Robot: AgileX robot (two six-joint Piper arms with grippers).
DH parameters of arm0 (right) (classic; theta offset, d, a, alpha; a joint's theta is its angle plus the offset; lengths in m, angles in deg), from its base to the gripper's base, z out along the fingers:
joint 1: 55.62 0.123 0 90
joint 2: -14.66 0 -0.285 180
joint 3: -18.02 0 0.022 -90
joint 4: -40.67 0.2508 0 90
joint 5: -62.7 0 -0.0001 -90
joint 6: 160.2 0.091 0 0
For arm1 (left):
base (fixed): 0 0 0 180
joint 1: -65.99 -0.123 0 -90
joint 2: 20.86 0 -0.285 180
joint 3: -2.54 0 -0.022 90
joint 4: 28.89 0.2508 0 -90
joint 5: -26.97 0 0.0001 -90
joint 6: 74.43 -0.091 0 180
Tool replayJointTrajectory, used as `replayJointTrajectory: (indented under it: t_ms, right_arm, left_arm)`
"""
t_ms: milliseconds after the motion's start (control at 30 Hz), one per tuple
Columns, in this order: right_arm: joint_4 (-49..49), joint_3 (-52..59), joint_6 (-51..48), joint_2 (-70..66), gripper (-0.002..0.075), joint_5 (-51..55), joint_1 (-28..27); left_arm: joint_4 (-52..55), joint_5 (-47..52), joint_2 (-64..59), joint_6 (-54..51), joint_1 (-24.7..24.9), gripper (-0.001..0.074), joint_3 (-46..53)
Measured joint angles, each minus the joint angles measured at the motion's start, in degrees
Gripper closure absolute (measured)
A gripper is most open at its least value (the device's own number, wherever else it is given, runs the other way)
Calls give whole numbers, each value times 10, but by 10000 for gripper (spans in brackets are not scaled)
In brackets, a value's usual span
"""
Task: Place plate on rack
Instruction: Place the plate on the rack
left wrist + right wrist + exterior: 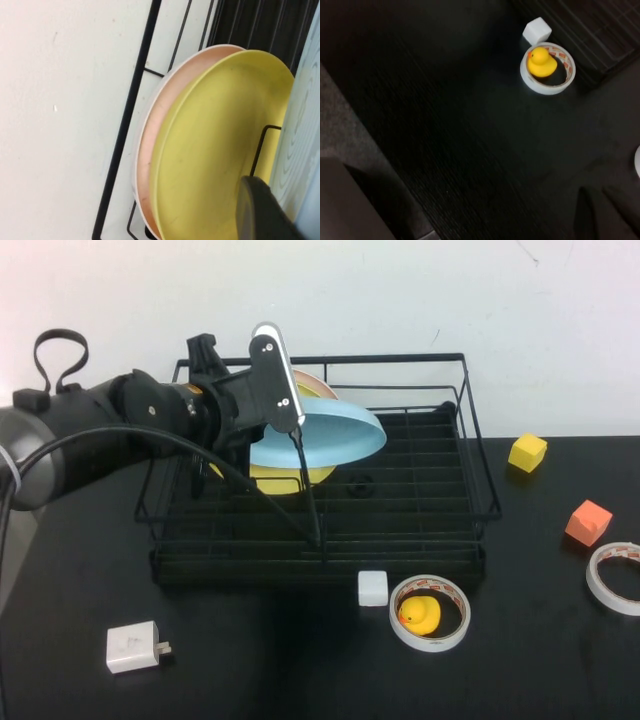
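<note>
Held over the rack (470, 455) by the left gripper (262, 400), fingers clamped on the plate (335, 435): tilted, long axis running rack-left to rack-right, just beside the yellow plate (215, 150). Right gripper (605, 215) above the tabletop (445, 125), fingers together.

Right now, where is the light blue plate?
In the high view the light blue plate is tilted over the left half of the rack, held by the left gripper, just in front of the yellow plate.
</note>
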Motion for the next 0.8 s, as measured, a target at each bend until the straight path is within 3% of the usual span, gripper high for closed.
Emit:
replayJointTrajectory:
  t_ms: [367, 800]
  right_arm:
    - [-4, 3, 1, 0, 726, -3, 0]
    - [-4, 3, 5, 1, 726, -3, 0]
  left_arm:
    - [5, -52, -6, 0, -8, 633, -1]
    - [5, -32, -6, 0, -23, 633, -1]
